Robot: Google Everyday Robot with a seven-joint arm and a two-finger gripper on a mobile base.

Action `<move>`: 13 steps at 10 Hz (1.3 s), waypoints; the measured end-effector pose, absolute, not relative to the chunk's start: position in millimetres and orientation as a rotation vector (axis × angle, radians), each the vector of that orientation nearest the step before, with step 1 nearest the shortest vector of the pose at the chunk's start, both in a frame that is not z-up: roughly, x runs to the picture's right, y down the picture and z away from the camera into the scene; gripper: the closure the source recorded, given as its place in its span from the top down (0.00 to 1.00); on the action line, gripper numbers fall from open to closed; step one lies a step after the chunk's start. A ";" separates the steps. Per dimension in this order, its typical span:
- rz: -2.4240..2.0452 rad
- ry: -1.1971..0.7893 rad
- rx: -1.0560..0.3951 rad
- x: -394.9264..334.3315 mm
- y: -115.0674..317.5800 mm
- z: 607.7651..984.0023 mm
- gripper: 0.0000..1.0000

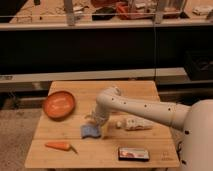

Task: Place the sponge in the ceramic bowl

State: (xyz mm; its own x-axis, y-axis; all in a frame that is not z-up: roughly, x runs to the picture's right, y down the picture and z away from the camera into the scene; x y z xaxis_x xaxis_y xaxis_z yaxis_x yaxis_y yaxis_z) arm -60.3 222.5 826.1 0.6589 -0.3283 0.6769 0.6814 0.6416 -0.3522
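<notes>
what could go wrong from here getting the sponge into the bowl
The gripper is low over the upper right part of the sponge, not its middle, so a grasp may catch only an edge and slip.
The ceramic bowl sits off to the left; releasing short of it would drop the sponge on the table.
The white object lies close beside the arm and could get knocked.

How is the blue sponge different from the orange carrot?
The sponge is blue and blocky; the carrot is orange, long and thin. The sponge is right by the gripper; the carrot lies apart, nearer the front edge. Both lie on the wooden table.
</notes>
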 end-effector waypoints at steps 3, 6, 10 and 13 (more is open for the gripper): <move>-0.609 -0.618 -0.653 -65.0 224.7 831.8 0.80; -0.593 -0.621 -0.662 -64.6 226.2 837.8 0.80; -0.593 -0.631 -0.665 -68.4 226.2 842.9 0.80; -0.593 -0.636 -0.665 -70.3 226.6 845.3 0.80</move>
